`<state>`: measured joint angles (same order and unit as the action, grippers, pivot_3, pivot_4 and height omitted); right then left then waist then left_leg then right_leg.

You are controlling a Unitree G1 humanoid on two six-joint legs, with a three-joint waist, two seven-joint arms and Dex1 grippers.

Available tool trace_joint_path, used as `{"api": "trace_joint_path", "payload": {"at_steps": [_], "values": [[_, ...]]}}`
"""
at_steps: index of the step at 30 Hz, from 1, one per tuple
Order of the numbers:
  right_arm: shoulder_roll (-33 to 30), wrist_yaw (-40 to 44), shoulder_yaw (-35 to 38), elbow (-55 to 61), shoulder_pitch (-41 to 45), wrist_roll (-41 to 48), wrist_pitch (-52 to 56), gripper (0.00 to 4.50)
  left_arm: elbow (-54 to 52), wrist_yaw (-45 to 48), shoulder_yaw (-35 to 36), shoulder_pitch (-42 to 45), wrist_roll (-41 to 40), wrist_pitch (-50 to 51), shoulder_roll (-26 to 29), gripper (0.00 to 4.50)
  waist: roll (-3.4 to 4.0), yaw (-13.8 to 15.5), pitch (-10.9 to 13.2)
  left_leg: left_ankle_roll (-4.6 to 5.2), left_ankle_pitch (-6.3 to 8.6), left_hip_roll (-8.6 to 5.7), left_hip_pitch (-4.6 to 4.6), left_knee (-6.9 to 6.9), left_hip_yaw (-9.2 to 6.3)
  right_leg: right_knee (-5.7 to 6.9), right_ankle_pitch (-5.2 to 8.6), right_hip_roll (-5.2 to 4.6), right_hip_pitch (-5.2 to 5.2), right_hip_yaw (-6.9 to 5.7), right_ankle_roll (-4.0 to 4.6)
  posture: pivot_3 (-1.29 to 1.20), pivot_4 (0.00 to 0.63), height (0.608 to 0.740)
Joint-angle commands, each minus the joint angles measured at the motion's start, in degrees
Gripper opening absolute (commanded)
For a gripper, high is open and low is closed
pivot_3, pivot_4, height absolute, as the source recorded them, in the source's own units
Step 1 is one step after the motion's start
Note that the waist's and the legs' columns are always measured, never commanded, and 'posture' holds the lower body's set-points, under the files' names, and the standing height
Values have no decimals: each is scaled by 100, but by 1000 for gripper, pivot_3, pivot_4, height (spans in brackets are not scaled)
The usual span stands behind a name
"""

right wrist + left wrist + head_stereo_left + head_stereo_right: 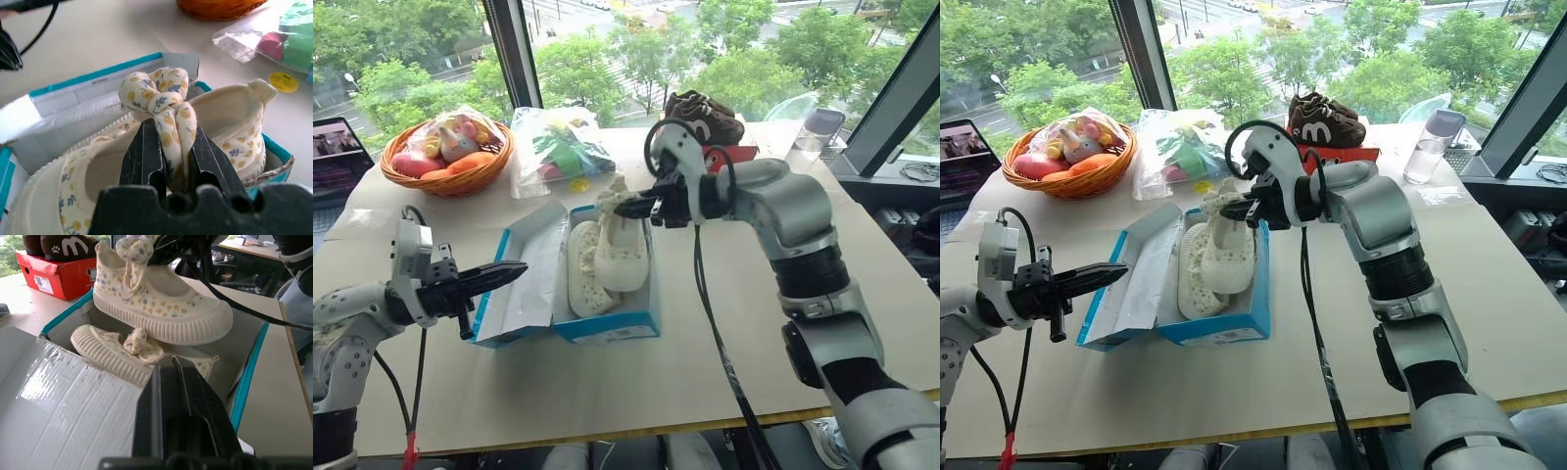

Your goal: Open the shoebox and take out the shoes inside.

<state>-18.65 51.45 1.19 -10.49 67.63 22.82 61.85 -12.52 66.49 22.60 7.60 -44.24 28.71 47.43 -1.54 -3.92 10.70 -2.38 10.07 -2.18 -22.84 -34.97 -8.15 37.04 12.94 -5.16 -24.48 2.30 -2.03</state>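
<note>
Your right gripper (168, 164) is clamped on the bow of one floral shoe (625, 257), which hangs over the open shoebox (607, 328) at mid-table. Your left gripper (504, 273), fingers together, is beside the lid. The red box (1337, 152) and the basket (445, 176) stand behind.

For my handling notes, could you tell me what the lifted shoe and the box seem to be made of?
The lifted shoe looks like matte woven cloth with a small flower print, on a ribbed, rubbery-looking sole. The box seems cardboard: thin flat walls, glossy blue outside, and a white lid with shiny clear tape.
</note>
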Motion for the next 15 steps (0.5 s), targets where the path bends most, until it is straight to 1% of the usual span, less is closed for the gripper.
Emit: {"api": "trace_joint_path", "payload": {"at_steps": [1,2,4,7,11,15], "values": [[-100,-49,133,248,115,274,-6,65,-19,31,123,78,-40,-79,89,0,0,-1,0,0,0,0,0,0,0,0,0,0,1,0,0,0,150,740],[-190,-31,-17,381,20,211,-102,65,-17,28,122,81,-39,-76,92,0,0,-3,0,0,0,0,0,0,0,0,0,0,1,0,0,0,150,740],[-240,-36,-72,541,-106,266,-96,65,-17,18,113,91,-25,-77,94,0,0,2,0,0,0,0,0,-1,0,1,0,0,1,0,0,0,150,740],[-398,-15,142,704,-190,451,-17,65,-31,15,101,94,-24,-77,86,0,0,-2,0,0,0,0,0,-2,0,1,0,0,1,0,-1,0,150,740],[-1054,168,290,886,-439,464,-321,65,-118,11,105,55,-57,-58,68,0,0,4,0,0,0,0,-2,-1,0,0,1,0,0,0,-1,0,150,740],[-1869,162,859,793,-719,539,-297,65,-210,2,152,2,-144,-17,46,0,-2,59,1,0,0,-2,-4,-3,1,-5,2,-2,4,-1,-3,0,150,740]]}}
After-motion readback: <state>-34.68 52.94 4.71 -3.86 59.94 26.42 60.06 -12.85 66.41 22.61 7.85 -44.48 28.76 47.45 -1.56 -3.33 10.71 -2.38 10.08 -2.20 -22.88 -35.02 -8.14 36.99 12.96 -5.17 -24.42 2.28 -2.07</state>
